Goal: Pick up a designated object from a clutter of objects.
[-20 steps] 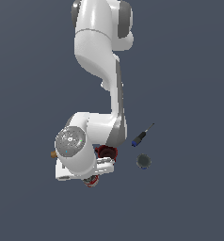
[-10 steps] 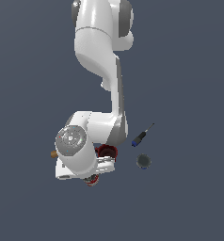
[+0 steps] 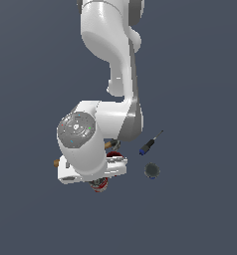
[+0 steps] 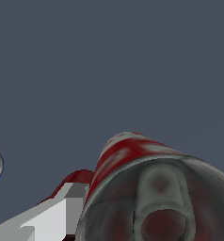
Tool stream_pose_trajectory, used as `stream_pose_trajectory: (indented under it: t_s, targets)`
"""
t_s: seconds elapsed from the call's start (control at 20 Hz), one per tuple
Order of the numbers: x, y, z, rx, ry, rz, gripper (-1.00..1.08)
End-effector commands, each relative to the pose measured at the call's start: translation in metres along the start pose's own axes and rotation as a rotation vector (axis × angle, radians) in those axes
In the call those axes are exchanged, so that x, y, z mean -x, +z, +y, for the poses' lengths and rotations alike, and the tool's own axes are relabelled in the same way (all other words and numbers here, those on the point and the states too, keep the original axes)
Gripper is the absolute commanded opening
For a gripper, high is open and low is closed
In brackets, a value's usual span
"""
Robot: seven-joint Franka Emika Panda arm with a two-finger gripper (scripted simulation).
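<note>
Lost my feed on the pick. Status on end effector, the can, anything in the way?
End effector low over the clutter, one finger beside the red-and-white can; grip unconfirmed. Red mug close behind. Screwdriver and small can stand apart.

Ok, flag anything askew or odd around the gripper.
Nothing looks spilled or damaged. The red-and-white can is at the lower right of the wrist view beside one gripper finger; in the exterior view the arm hides most of the clutter, leaving the screwdriver clear.

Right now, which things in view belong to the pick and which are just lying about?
Job in hand:
- red-and-white can, close under the wrist camera
- gripper, jaws hidden

Lying about:
- screwdriver
- dark round can
- red mug
- hammer handle end
</note>
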State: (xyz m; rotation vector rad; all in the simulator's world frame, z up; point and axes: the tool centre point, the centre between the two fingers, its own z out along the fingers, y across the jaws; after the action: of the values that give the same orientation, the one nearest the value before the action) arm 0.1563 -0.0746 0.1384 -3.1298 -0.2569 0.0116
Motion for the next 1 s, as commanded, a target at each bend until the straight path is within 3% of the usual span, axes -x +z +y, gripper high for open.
stream_pose_trajectory:
  t_s: [0.0,0.95]
  targets:
    - [0.0,-0.028,-0.007,0.002,0.0,0.006,-1.0]
    - [0.009,-0.235,-0.068,0.002,0.0,0.007,-1.0]
